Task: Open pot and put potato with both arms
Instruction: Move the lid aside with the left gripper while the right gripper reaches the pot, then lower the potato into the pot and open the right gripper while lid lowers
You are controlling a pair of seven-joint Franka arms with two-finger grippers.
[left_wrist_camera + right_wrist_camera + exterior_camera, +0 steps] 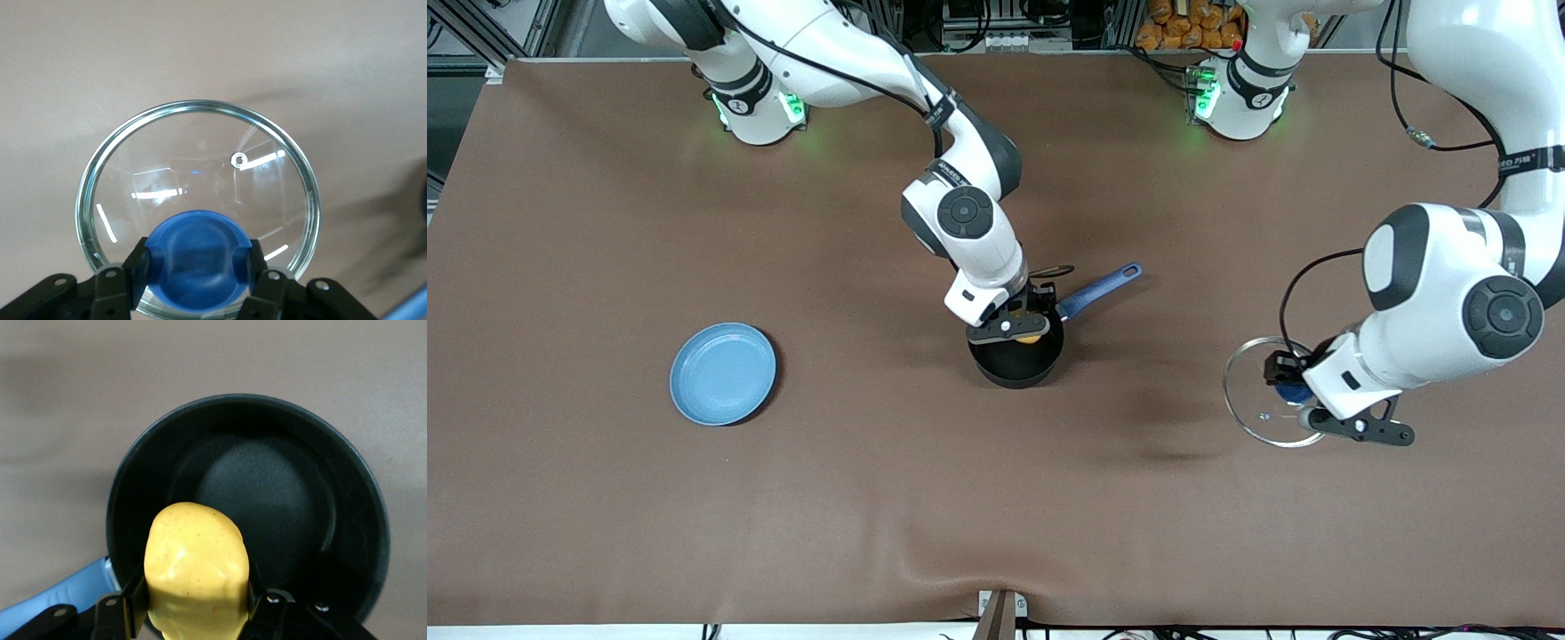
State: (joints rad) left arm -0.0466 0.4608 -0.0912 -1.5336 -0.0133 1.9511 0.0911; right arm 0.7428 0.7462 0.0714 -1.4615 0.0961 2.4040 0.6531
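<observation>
While the left gripper [1303, 402] keeps the lid [1258, 409] out of the way, clenched on its blue knob [197, 257] toward the left arm's end of the table, the right gripper [1021, 327] hangs over the open pot [1016, 360] near the middle of the table, its fingers clamped on the potato [197, 570]. The lid is held well up in the air, clear of the cloth. The potato is over the pot's mouth but close to the rim on the handle [1103, 290] side, not over the centre, as the right wrist view shows with the bare black floor lying well clear of it. The step in hand looks like the drop, and it would go best if the gripper first shifted a little toward the middle of the pot, away from the handle, so the potato cannot catch the rim and tip out. Coming down until the potato is below the rim line before the fingers part should stop it bouncing, since it is lumpy and would roll. The fingers should then open fully and lift straight up, clear of the wall. The left arm need only hold the lid steady, away from the pot. A blue plate [723, 373] lies empty toward the right arm's end and plays no part here.
</observation>
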